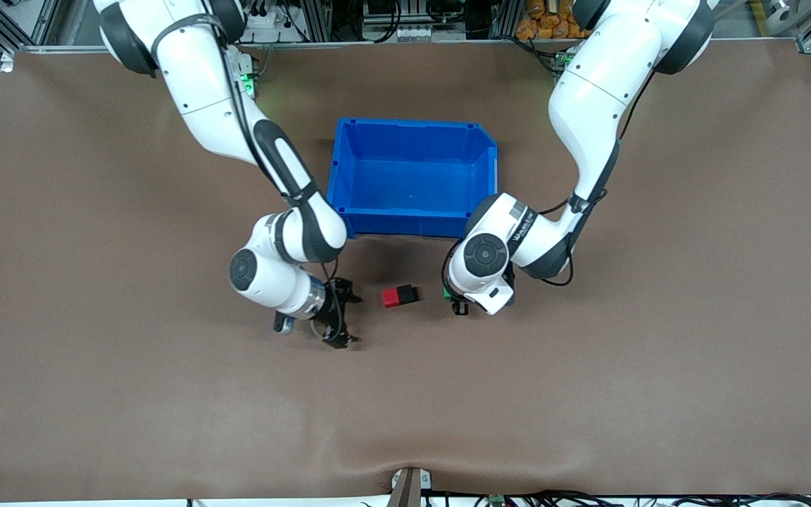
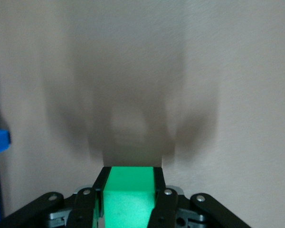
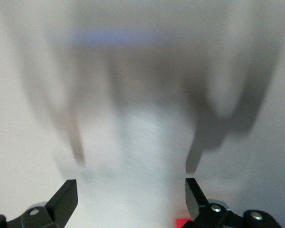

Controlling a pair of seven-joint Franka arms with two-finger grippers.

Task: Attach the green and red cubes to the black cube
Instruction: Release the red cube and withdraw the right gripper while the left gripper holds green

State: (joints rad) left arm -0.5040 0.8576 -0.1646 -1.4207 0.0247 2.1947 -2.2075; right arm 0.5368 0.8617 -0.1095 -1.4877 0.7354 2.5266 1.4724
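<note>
Red cube [image 1: 391, 298] sits on the brown table [image 1: 96, 352] touching the black cube [image 1: 407, 293], the two side by side as one block, the black one toward the left arm's end. I see them nearer the front camera than the blue bin [image 1: 412, 176], between the two grippers. Green cube [image 2: 129, 197] is clamped in the left gripper [image 2: 129, 190], its fingers [image 2: 160, 192] pressed on both sides; in the front view only a sliver of green [image 1: 445, 291] shows under that wrist, just beside the black cube's end of the block. Right gripper [image 1: 339, 313] is low over the table near the red cube's end, jaws spread wide with nothing between them; its wrist view shows the tips [image 3: 65, 199] well apart and a bit of red at the frame edge
</note>
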